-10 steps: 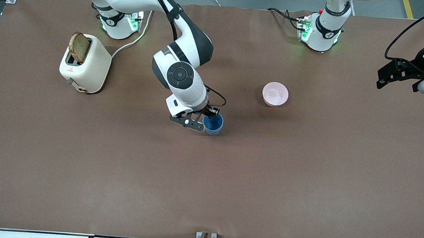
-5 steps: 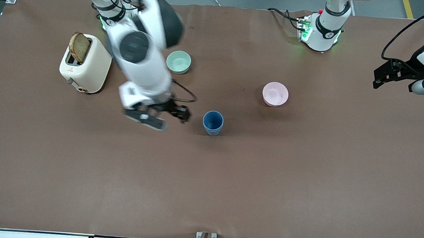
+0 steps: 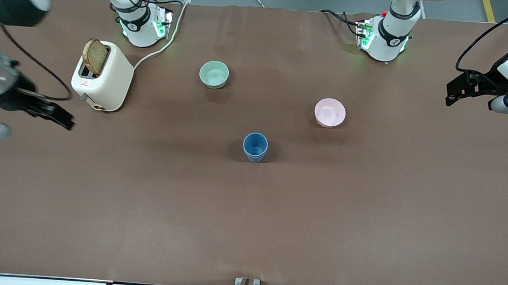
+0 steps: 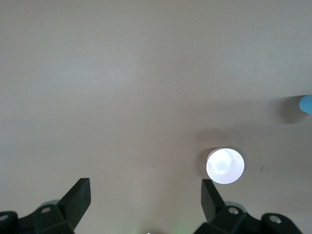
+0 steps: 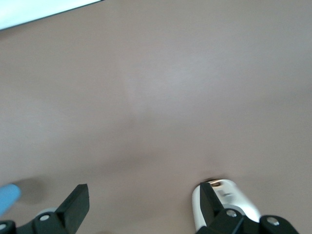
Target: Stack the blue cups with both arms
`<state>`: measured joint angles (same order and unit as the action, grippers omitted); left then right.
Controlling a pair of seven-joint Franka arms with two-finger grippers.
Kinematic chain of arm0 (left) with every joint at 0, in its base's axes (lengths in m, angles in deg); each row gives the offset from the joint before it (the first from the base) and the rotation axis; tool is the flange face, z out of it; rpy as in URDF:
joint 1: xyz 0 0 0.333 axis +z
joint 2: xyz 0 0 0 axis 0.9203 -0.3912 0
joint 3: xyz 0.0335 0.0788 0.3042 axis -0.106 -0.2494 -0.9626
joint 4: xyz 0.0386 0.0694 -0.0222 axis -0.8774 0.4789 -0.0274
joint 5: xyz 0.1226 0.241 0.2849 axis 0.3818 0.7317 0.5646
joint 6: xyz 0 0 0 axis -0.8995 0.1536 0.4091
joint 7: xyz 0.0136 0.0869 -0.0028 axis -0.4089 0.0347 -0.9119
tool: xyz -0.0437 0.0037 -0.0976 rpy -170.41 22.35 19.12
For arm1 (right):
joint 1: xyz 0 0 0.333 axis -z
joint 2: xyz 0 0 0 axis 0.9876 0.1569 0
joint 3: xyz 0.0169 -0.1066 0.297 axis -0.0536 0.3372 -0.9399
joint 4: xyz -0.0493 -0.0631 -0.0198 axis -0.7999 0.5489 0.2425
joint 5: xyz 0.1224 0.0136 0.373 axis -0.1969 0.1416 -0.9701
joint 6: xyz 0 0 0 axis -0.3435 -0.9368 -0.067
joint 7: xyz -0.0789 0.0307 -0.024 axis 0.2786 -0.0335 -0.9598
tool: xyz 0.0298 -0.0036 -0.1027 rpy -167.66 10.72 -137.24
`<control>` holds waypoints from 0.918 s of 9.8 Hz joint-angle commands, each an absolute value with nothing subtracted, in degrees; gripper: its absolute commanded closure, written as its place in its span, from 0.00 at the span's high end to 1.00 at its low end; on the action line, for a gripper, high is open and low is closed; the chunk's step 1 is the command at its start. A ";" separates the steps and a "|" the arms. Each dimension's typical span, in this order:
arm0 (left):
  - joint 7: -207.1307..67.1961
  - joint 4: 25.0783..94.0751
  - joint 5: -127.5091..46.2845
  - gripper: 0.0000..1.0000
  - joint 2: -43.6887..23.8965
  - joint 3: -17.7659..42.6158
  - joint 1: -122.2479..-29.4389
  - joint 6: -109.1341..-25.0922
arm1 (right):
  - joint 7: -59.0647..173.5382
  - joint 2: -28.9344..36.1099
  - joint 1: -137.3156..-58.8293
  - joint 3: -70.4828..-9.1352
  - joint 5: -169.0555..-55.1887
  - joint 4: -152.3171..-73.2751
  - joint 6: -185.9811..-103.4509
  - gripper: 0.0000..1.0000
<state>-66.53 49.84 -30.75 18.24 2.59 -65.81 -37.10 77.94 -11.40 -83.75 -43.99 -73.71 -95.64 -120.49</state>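
A single blue cup shape (image 3: pixel 255 146) stands upright at the table's middle. I cannot tell whether a second cup is nested in it, and no other blue cup shows. My right gripper (image 3: pixel 62 119) is open and empty over the table at the right arm's end, beside the toaster. Its wrist view shows the open gripper (image 5: pixel 142 190) and a bit of the blue cup (image 5: pixel 8 198). My left gripper (image 3: pixel 453 91) is open and empty over the left arm's end. Its wrist view shows the open gripper (image 4: pixel 145 187) and the cup's edge (image 4: pixel 306 104).
A cream toaster (image 3: pixel 104 78) with a slice of bread stands near the right arm's base, also in the right wrist view (image 5: pixel 233 199). A mint-green bowl (image 3: pixel 214 74) and a pink bowl (image 3: pixel 330 112), the pink one also in the left wrist view (image 4: pixel 224 165), sit farther from the front camera than the cup.
My right gripper has let go of the blue cup and swung away to the right arm's end of the table, uncovering the mint-green bowl. The left arm has barely moved.
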 commanded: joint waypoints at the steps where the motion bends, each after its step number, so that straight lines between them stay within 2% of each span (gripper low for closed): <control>1: -64.40 51.97 -31.00 1.00 18.80 2.80 -65.30 -37.05 | 70.12 -16.44 -79.05 -45.43 -73.25 -98.41 -117.44 1.00; 3: -64.31 51.80 -31.01 1.00 18.80 2.71 -65.30 -37.05 | 66.33 -19.51 -76.59 -45.52 -73.43 -102.53 -118.04 1.00; 9: -64.67 49.78 -30.48 1.00 18.10 2.71 -65.39 -35.73 | 62.62 -19.17 -75.18 -45.35 -75.96 -102.10 -117.69 1.00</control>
<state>-65.33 49.10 -30.75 18.44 2.56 -65.58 -36.71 63.88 -17.90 -77.45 -44.32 -74.28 -100.61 -117.07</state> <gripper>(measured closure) 0.000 0.000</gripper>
